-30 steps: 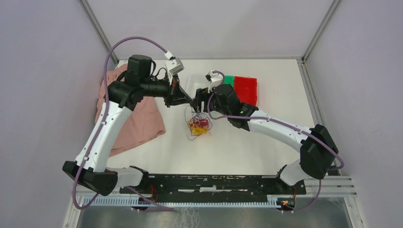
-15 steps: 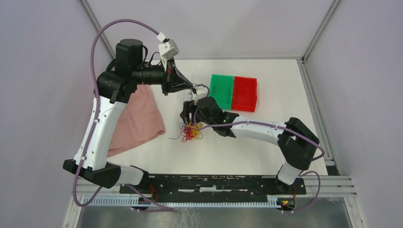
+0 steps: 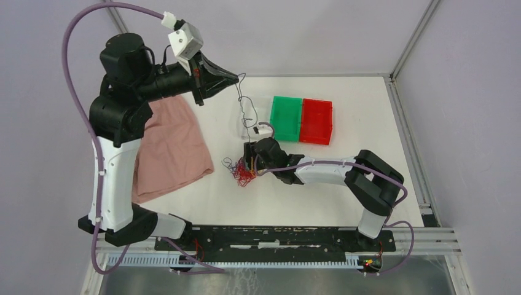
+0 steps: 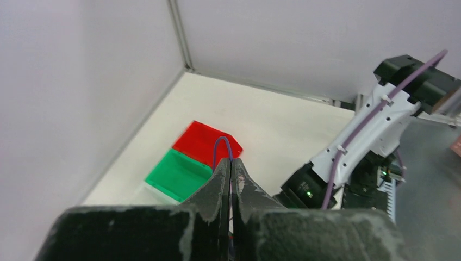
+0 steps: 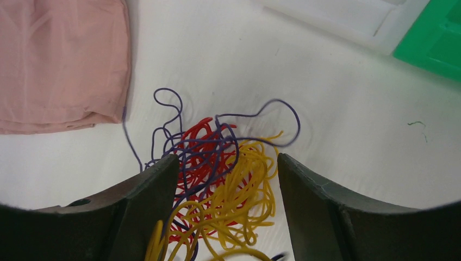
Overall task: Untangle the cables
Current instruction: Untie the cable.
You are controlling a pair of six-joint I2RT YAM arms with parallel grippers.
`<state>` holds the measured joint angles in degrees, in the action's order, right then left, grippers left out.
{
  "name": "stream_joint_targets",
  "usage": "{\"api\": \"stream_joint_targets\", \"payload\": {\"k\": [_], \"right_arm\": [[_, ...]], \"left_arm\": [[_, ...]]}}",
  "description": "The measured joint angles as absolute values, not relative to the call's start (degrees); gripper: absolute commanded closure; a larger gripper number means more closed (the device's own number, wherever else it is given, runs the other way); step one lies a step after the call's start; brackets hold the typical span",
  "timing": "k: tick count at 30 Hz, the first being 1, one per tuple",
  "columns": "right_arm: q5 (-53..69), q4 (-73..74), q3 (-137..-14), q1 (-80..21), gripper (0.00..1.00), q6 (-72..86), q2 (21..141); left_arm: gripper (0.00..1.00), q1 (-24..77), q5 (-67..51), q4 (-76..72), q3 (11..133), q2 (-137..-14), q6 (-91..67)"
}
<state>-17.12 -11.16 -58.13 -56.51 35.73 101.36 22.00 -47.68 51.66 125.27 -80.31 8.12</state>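
White table (image 3: 344, 190): cables (image 5: 217, 179) lie between wide-open right jaws (left jaws pinch one dark strand (image 4: 222, 138) aloft).

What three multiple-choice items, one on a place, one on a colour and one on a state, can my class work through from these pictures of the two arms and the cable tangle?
1. In the top view, where does the pink cloth lie from the cable tangle?
A. to its right
B. to its left
C. on top of it

2. Which colour is the bin next to the green bin?
A. red
B. blue
C. yellow

3. How does the left gripper stand?
A. wide open, holding nothing
B. shut on the cloth
C. shut on a dark cable

Answers:
1 B: the cloth shows to the tangle's left.
2 A: the red bin adjoins the green one.
3 C: the left wrist view shows the fingers pressed together with a dark loop at their tips.
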Motion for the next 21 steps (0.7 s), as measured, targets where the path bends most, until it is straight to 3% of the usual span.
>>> {"api": "stream_joint_targets", "payload": {"k": [14,21], "right_arm": [[-18.3,-15.8,-56.3,-56.5,0.25,38.3,100.5],[-18.3,-17.6,-56.3,-56.5,0.18,39.3,99.4]], "left_arm": [[0.97,22.1,-28.1,36.9,125.4,-76.0,8.3],[0.97,22.3,-19.6,29.1,126.7,-76.0,9.7]]}}
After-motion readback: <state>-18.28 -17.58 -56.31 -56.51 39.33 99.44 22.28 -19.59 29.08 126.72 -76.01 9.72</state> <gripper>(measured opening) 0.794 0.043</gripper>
